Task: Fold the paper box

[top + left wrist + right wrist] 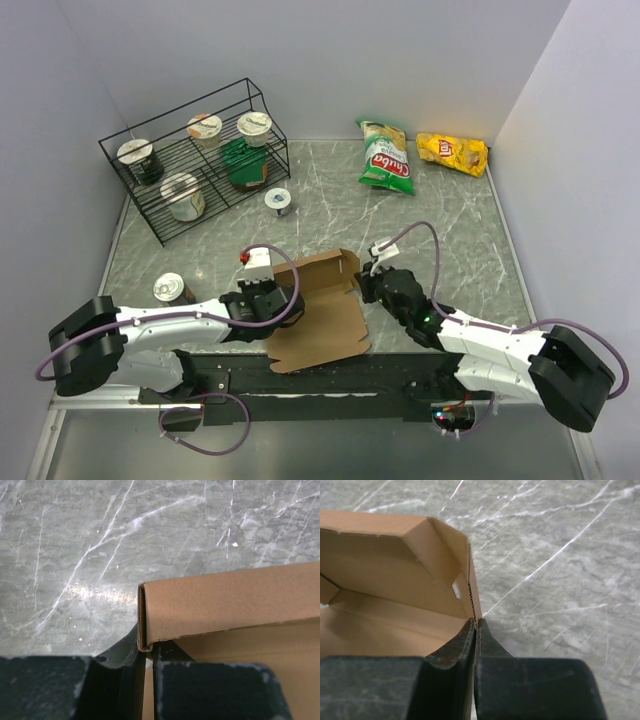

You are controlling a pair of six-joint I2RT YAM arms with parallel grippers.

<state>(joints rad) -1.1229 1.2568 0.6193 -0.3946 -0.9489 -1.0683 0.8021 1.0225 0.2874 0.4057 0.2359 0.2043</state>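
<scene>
Your paper box (318,310) lies half-formed on the surface (450,230), near the front edge between the two arms. Your left tool (148,675) is nearly closed, pinching the end of the doubled-over left wall. Your right tool (475,640) is clamped tight on the upright edge of the right wall. By my reading you are in the wall-raising step: both sides stand, but the flaps look unlocked. Next, steady one side and press the other wall's flap inward until its tab seats, without crushing the corrugated edge.
</scene>
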